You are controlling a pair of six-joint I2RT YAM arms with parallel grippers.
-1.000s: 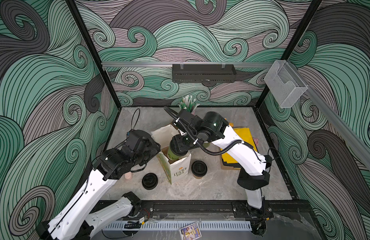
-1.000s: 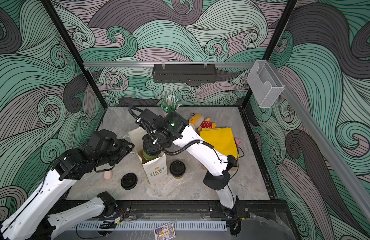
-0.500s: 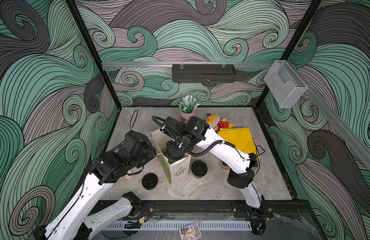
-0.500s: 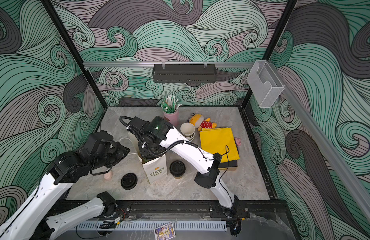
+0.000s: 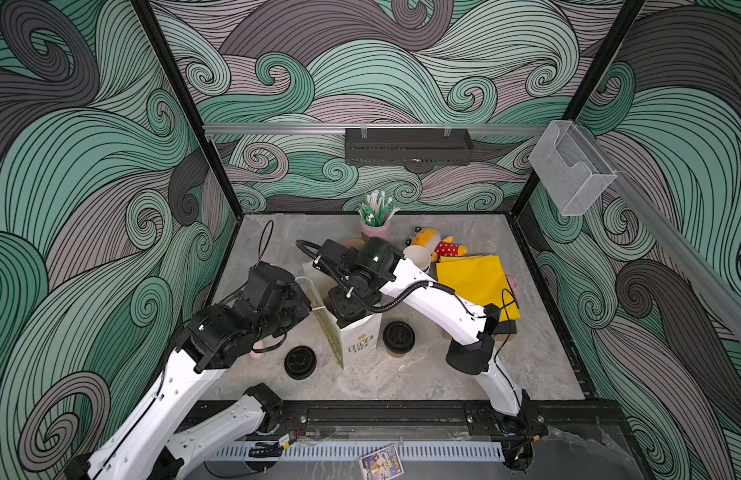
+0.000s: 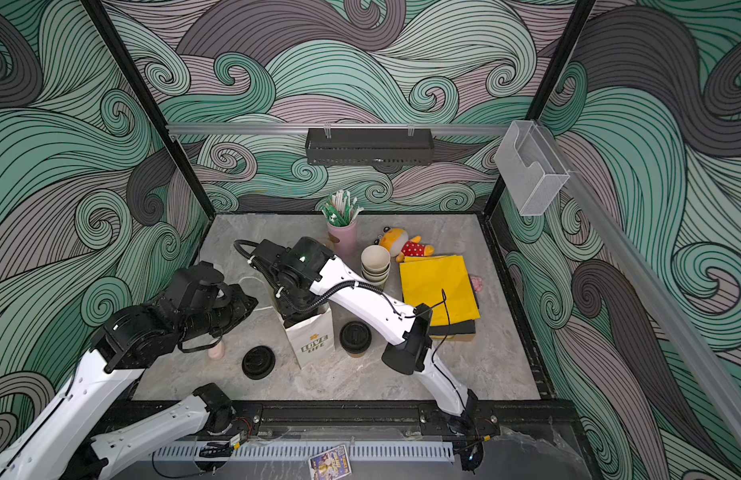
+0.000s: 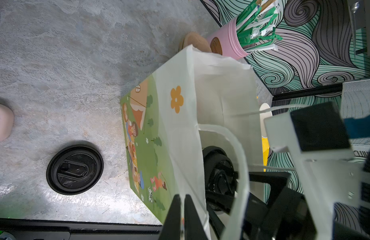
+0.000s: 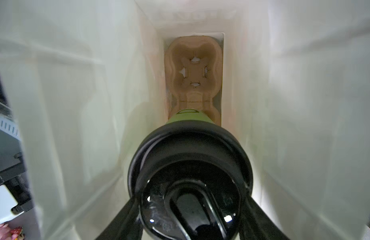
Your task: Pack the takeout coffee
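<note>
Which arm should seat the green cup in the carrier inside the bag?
Right. The right pincer grips the green cup inside the bag, over the carrier; the left pincer is shut just outside the bag, by its handle.

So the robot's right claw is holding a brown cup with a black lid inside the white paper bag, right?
Not quite. The cup in the right gripper is green, not brown: the right wrist view shows its green side below the black lid. It is held inside the white paper bag, as you say.
</note>
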